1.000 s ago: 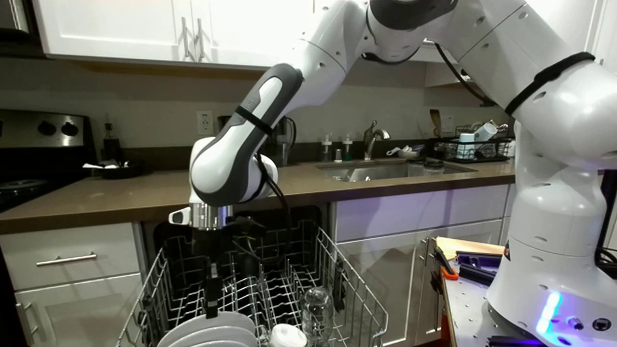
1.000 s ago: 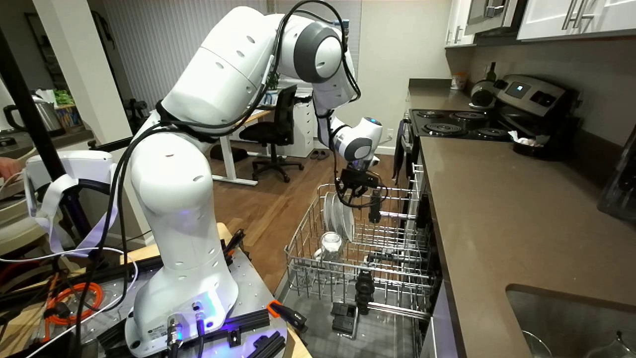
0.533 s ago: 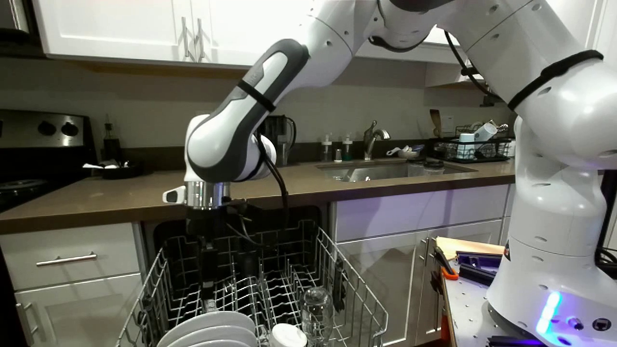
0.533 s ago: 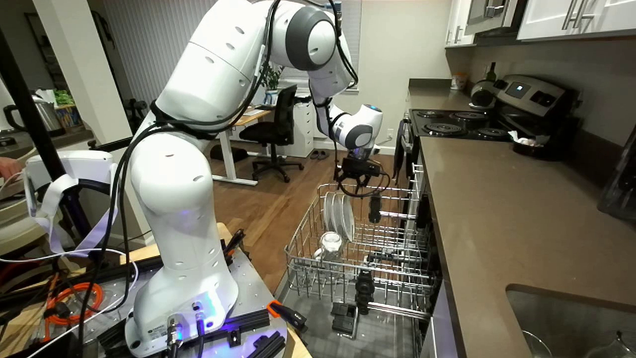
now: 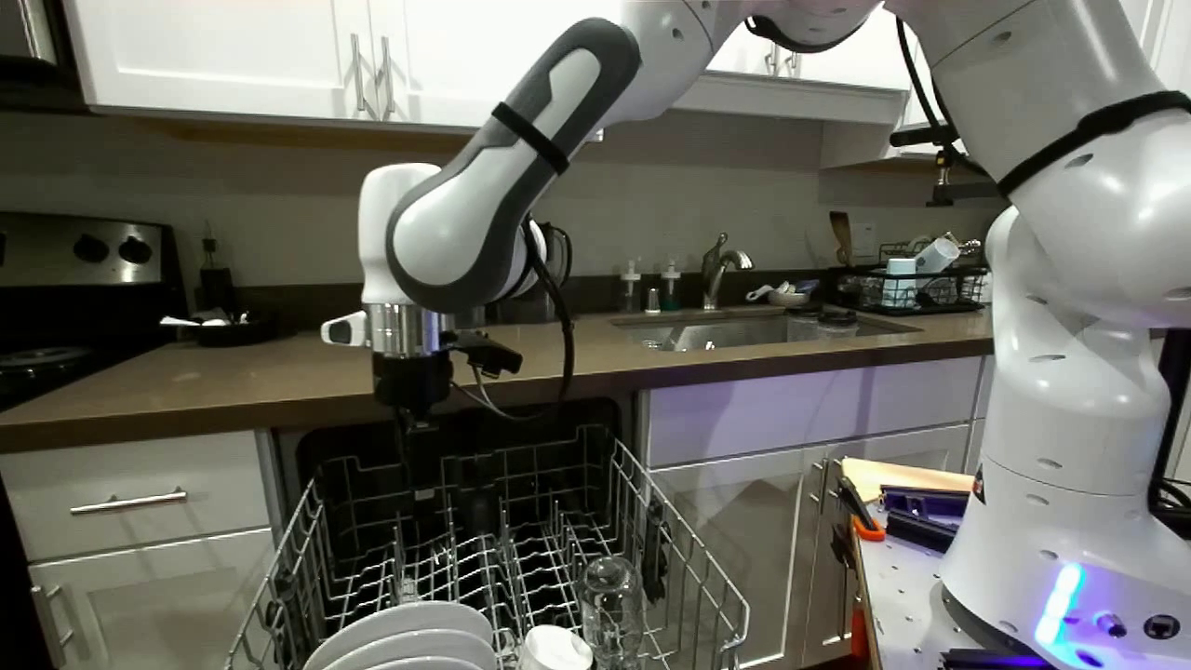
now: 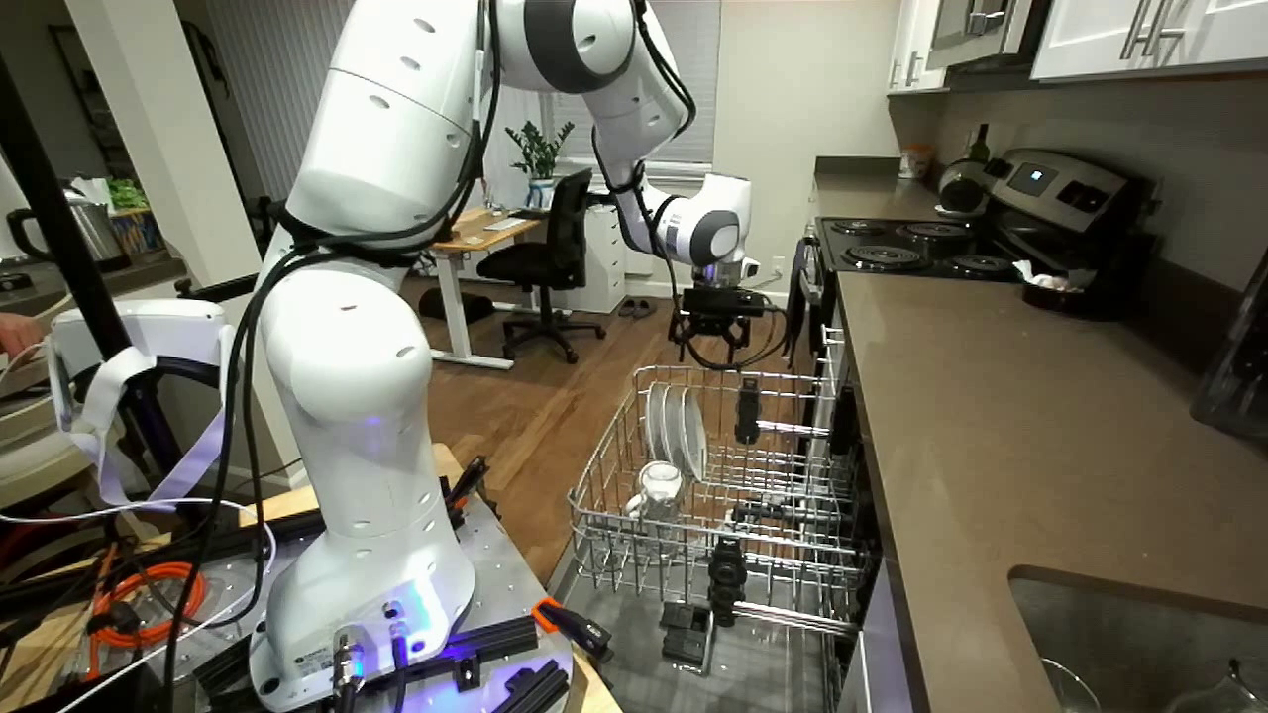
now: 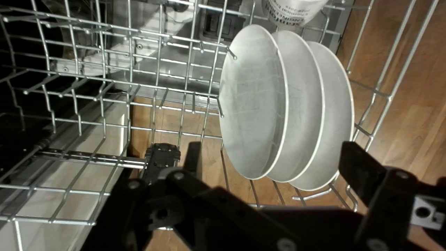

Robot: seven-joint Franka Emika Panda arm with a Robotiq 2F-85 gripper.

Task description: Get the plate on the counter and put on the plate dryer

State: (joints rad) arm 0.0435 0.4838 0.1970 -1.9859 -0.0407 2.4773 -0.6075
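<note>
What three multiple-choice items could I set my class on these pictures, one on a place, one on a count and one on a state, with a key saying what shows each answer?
1. Where is the printed white cup?
A) On the stove
B) In the sink
C) In the wire rack

2. How many white plates does the wrist view show?
A) Three
B) Five
C) One

3. In what state is the gripper?
A) Shut on a plate
B) Open, holding nothing
C) Shut and empty

Key:
1. C, since both exterior views show it within the wires, beside the plates.
2. A, since three separate rims overlap in the wrist view.
3. B, since its jaws stand wide apart in the wrist view, and both exterior views show it above the plates.
</note>
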